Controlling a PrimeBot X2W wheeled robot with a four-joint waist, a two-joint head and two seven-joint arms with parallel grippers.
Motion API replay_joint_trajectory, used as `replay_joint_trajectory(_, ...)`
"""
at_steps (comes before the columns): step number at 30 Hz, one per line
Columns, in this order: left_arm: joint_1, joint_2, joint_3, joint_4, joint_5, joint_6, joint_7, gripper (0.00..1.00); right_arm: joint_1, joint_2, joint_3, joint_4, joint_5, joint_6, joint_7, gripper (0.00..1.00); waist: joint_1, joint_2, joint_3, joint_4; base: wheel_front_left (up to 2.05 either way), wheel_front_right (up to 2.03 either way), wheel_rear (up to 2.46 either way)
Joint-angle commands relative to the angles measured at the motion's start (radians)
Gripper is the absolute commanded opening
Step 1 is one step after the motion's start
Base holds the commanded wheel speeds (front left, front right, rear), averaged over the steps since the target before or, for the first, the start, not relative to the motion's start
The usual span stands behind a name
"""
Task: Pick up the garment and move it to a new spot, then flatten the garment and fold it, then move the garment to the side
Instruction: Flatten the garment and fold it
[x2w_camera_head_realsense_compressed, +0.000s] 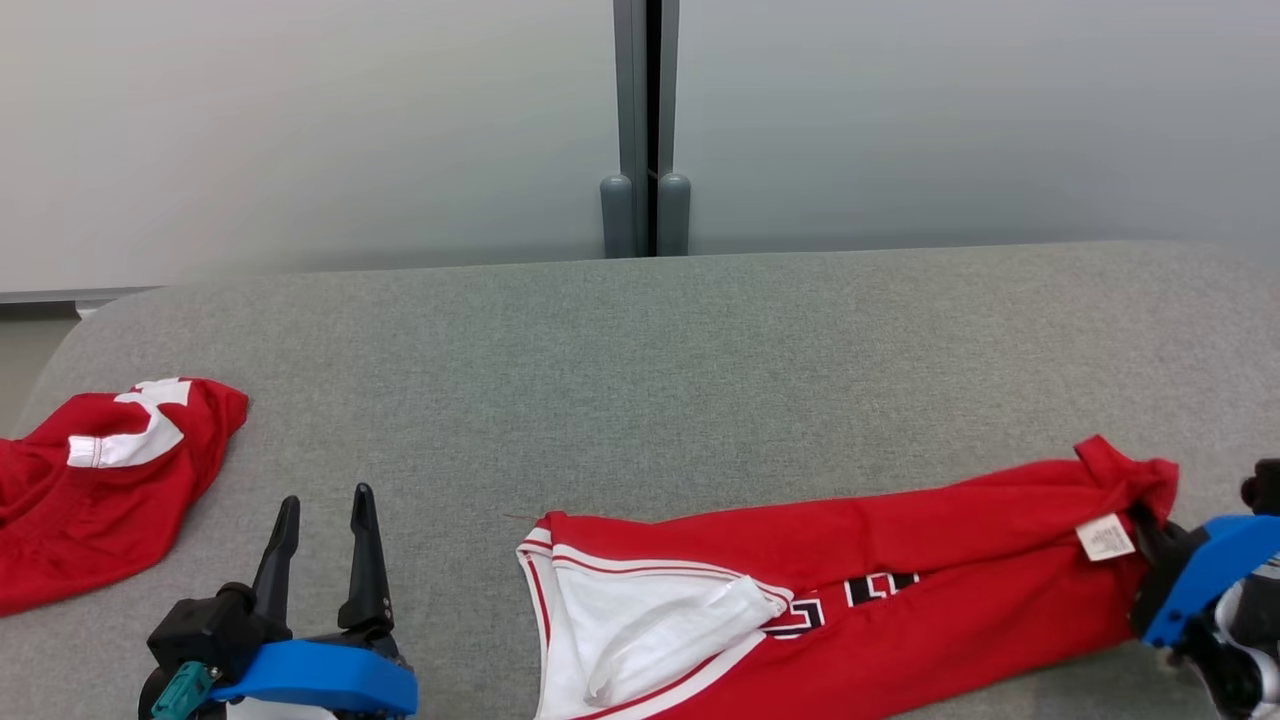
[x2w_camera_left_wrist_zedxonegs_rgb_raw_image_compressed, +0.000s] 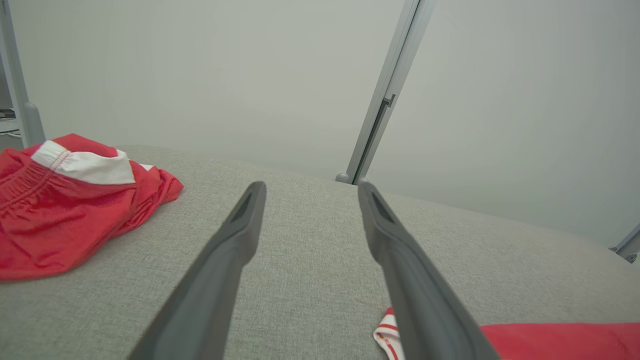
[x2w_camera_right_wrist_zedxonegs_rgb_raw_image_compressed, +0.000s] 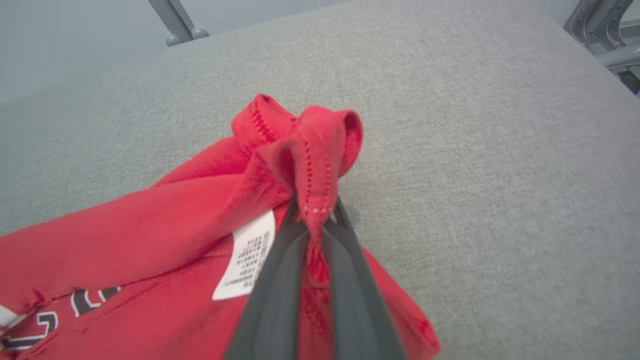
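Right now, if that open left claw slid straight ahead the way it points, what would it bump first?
Probably nothing soon: the left gripper points over bare grey cushion; the pale wall comes next, depth unclear.

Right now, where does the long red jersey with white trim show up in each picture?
Head view: long red jersey with white trim, bottom centre to right.
Left wrist view: jersey, bottom right corner.
Right wrist view: jersey, lower left, pinched by right end effector.
Shared landmark: grey upright post.

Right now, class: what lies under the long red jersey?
The grey cushion shows around the long red jersey; whatever lies directly beneath its folded layers is covered.
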Motion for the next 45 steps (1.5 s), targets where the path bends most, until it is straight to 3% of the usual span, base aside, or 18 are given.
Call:
replay_joint_trajectory(1, 0.004, -0.002, 0.005, 0.002, 0.008, -0.004, -0.004, 1.00, 0.001, 0.019, 0.000, -0.019, 0.005, 0.000, 0.005, 0.00, 0.0000, -0.0001, -0.001, 0.000, 0.00, 0.00, 0.00)
replay_joint_trajectory(3, 0.006, -0.004, 0.009, 0.005, 0.009, -0.005, -0.004, 1.00, 0.017, 0.044, 0.010, -0.079, 0.018, 0.000, 0.016, 0.00, 0.0000, -0.0001, -0.004, 0.002, 0.00, 0.00, 0.00)
replay_joint_trajectory(10, -0.001, -0.010, 0.006, 0.029, 0.017, -0.013, -0.004, 1.00, 0.093, 0.190, 0.103, -0.322, 0.223, 0.000, 0.100, 0.00, 0.0000, -0.0001, -0.016, 0.029, 0.00, 0.00, 0.00)
replay_joint_trajectory(15, -0.011, -0.010, 0.001, 0.039, 0.022, -0.016, -0.005, 1.00, 0.113, 0.254, 0.189, -0.385, 0.364, 0.000, 0.134, 0.00, 0.0000, -0.0001, -0.019, 0.063, 0.00, 0.00, 0.00)
replay_joint_trajectory(23, -0.021, -0.001, -0.006, 0.052, 0.022, -0.013, -0.003, 1.00, 0.108, 0.273, 0.362, -0.344, 0.414, 0.000, 0.090, 0.00, 0.0000, -0.0001, -0.021, 0.145, 0.00, 0.00, 0.00)
replay_joint_trajectory(26, -0.022, 0.001, -0.011, 0.056, 0.019, -0.016, -0.002, 1.00, 0.093, 0.273, 0.420, -0.323, 0.494, 0.000, 0.041, 0.00, 0.0000, -0.0001, -0.021, 0.171, 0.00, 0.00, 0.00)
replay_joint_trajectory(35, -0.032, 0.006, -0.021, 0.061, 0.015, -0.017, 0.001, 1.00, 0.000, 0.273, 0.602, -0.148, 0.639, 0.000, -0.095, 0.00, 0.0000, -0.0001, -0.015, 0.205, 0.00, 0.00, 0.00)
replay_joint_trajectory(36, -0.032, 0.006, -0.022, 0.062, 0.014, -0.016, 0.001, 1.00, -0.010, 0.273, 0.620, -0.123, 0.647, 0.000, -0.104, 0.36, 0.0000, -0.0001, -0.014, 0.206, 0.00, 0.00, 0.00)
replay_joint_trajectory(37, -0.032, 0.006, -0.022, 0.062, 0.013, -0.014, 0.001, 1.00, -0.021, 0.273, 0.638, -0.103, 0.655, 0.000, -0.113, 0.85, 0.0000, -0.0001, -0.013, 0.206, 0.00, 0.00, 0.00)
replay_joint_trajectory(38, -0.032, 0.006, -0.023, 0.062, 0.013, -0.013, 0.001, 1.00, -0.032, 0.273, 0.653, -0.086, 0.662, 0.000, -0.122, 1.00, 0.0000, -0.0001, -0.012, 0.206, 0.00, 0.00, 0.00)
replay_joint_trajectory(45, -0.025, 0.008, -0.023, 0.060, 0.005, -0.002, 0.001, 1.00, -0.071, 0.273, 0.708, -0.115, 0.747, 0.000, -0.189, 1.00, 0.0000, -0.0001, -0.013, 0.183, 0.00, 0.00, 0.00)
